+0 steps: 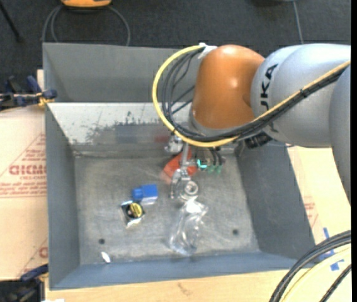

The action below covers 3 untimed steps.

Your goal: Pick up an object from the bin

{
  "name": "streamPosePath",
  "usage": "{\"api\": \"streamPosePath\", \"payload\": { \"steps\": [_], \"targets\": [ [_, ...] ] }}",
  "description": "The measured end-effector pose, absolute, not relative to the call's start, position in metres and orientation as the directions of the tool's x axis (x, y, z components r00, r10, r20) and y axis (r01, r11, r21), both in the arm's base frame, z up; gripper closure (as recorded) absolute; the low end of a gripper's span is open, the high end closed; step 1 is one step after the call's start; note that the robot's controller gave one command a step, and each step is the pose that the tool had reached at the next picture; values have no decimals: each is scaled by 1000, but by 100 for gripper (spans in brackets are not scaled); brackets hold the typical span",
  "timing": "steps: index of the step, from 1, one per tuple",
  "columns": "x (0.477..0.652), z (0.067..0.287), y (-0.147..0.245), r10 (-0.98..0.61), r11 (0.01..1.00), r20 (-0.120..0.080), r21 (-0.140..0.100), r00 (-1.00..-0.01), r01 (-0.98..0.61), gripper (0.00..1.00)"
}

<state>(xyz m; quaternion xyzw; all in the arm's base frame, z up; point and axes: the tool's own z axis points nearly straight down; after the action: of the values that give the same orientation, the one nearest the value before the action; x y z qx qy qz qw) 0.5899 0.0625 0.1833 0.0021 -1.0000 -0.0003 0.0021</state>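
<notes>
My gripper (182, 180) hangs low over the middle of the bin, under the arm's orange cover. Just below it lies a crumpled clear plastic piece (187, 227), whose top end reaches up to the gripper's tip. A red-orange thing (173, 165) lies right beside the gripper on its far left side, partly hidden by it. A small blue block (145, 194) rests on the floor a little to the gripper's left. Beside the block, nearer the front, sits a small black and yellow thing (131, 210).
A small green thing (211, 167) peeks out under the arm, right of the gripper. A tiny white scrap (104, 257) lies near the front left corner. The arm and its cables cover the back right of the bin.
</notes>
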Motion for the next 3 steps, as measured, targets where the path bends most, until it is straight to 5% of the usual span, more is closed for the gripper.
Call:
{"api": "streamPosePath", "payload": {
  "steps": [1,2,3],
  "targets": [
    [603,71,81,85,996,-11,3,-996,85,0],
    [580,75,94,233,972,-18,6,-972,233,0],
    [583,78,93,233,972,-9,4,-972,233,0]
  ]
}}
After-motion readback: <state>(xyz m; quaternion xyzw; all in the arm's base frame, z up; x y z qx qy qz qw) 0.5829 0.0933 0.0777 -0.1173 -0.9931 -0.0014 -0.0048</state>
